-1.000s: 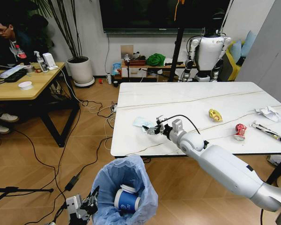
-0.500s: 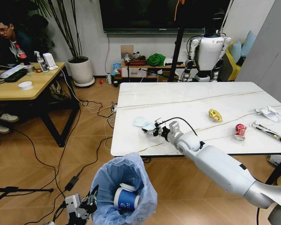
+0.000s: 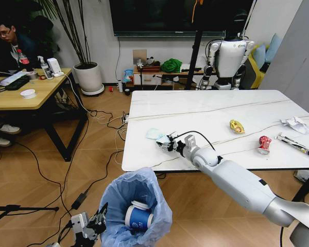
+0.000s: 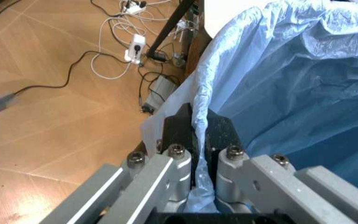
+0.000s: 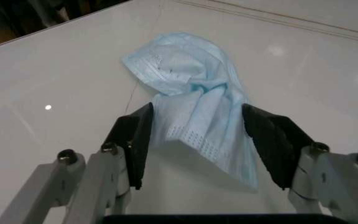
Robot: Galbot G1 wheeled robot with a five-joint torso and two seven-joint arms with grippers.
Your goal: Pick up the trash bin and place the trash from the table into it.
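1. At the lower left of the head view, my left gripper (image 3: 98, 220) is closed tight on the rim of the trash bin (image 3: 136, 206); in the left wrist view my fingers (image 4: 177, 130) pinch the blue bag's edge between them.
2. The trash bin hangs at the bottom centre of the head view, below the near edge of the table (image 3: 206, 110), and a blue-and-white paper cup (image 3: 139, 217) lies inside it.
3. Just left of centre, my right gripper (image 3: 165, 143) reaches over the table's near left corner to a crumpled light-blue face mask (image 3: 155, 134). In the right wrist view my fingers (image 5: 133, 135) are closing on the mask from either side.
4. Further right on the table lie a yellow wrapper (image 3: 237, 126), a crushed red can (image 3: 264, 144) and white tissues (image 3: 296, 124) near the far right edge.
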